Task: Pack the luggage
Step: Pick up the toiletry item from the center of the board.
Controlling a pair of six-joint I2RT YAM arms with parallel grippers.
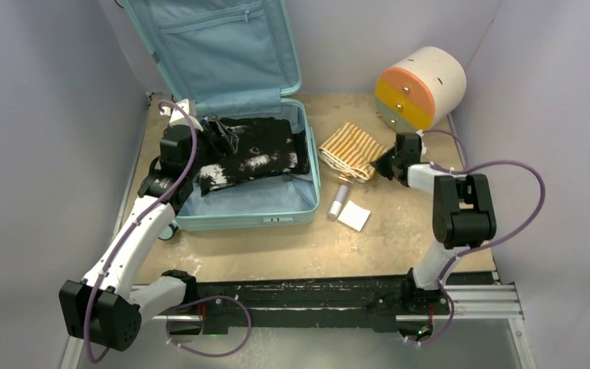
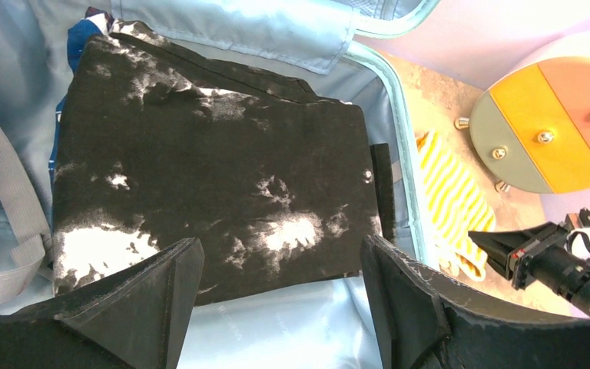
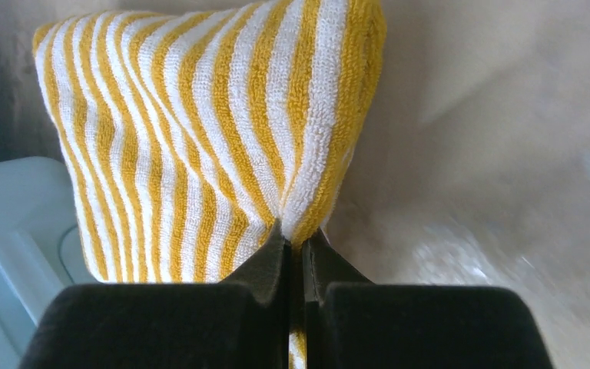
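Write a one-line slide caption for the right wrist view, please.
Right hand shut on a fold of the yellow-and-white striped towel, beside the teal luggage rim.

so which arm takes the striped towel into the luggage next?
Right: the right pincer is shut on the striped towel beside the luggage; left pincer hangs open over the black garment inside.

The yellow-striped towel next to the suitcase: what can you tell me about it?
The striped towel looks like soft terry cloth with yellow and white stripes, folded into a loose bundle. It lies on the tan table, outside the open teal suitcase and close beside it, near the round drawer unit. The right end effector is shut on one edge of it, pinching the cloth into a ridge between its black fingers.
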